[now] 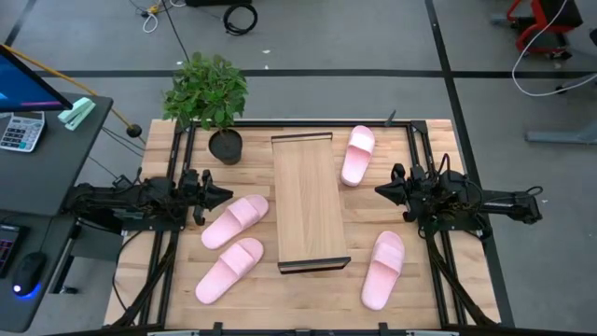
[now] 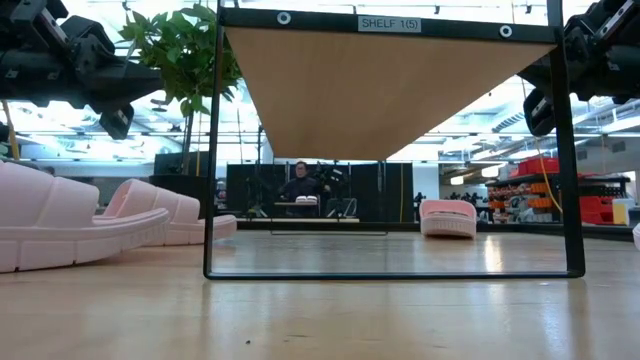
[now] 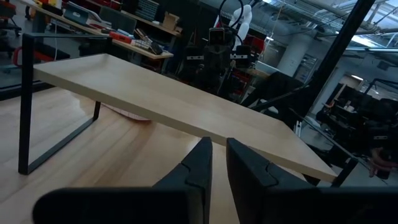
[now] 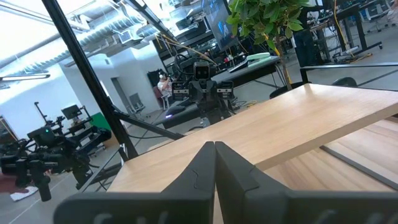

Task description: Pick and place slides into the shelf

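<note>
The shelf (image 1: 308, 201), a long light-wood board on black end rails, stands in the middle of the table and holds nothing. Two pale pink slides (image 1: 234, 221) (image 1: 229, 270) lie on their soles left of it. A third slide (image 1: 357, 155) lies at its far right and a fourth (image 1: 383, 269) at its near right. My left gripper (image 1: 224, 194) hovers left of the shelf, by the farther left slide, with only a narrow gap between its fingers (image 3: 219, 155). My right gripper (image 1: 381, 189) hovers right of the shelf, shut and empty (image 4: 215, 149).
A potted plant (image 1: 224, 145) stands at the far left, beside the shelf's far end. A desk with a keyboard and calculator (image 1: 20, 131) stands off the table's left. A person (image 2: 300, 185) sits far behind the table. Bare tabletop (image 1: 308, 299) lies along the near edge.
</note>
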`<act>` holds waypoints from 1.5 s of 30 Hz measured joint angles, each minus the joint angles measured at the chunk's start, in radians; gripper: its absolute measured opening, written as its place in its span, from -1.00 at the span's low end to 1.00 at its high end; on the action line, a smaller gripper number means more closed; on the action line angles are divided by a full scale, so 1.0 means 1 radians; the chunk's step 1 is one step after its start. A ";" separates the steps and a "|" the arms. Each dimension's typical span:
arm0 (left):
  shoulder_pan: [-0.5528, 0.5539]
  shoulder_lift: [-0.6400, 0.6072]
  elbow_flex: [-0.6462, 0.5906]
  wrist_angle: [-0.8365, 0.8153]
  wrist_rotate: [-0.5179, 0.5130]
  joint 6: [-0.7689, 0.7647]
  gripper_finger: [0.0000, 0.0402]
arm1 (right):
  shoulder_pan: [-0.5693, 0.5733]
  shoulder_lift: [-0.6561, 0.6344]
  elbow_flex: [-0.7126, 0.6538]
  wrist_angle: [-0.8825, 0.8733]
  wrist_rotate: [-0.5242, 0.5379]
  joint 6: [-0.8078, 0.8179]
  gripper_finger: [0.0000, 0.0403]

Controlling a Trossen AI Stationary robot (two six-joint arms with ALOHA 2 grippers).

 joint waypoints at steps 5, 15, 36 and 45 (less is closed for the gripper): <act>0.000 0.000 0.000 0.000 -0.003 0.002 -0.73 | 0.000 0.000 0.000 -0.012 0.002 -0.099 -0.93; 0.000 0.000 0.000 0.000 -0.004 0.003 -0.74 | 0.000 0.000 0.000 -0.014 0.185 -0.070 -0.93; 0.000 0.004 0.000 0.248 -0.481 -0.243 -0.76 | -0.015 0.171 0.238 -0.019 0.494 0.083 -0.93; -0.005 0.005 0.000 0.278 -0.478 -0.195 -0.57 | -0.084 0.329 0.356 -0.197 0.494 0.067 -0.93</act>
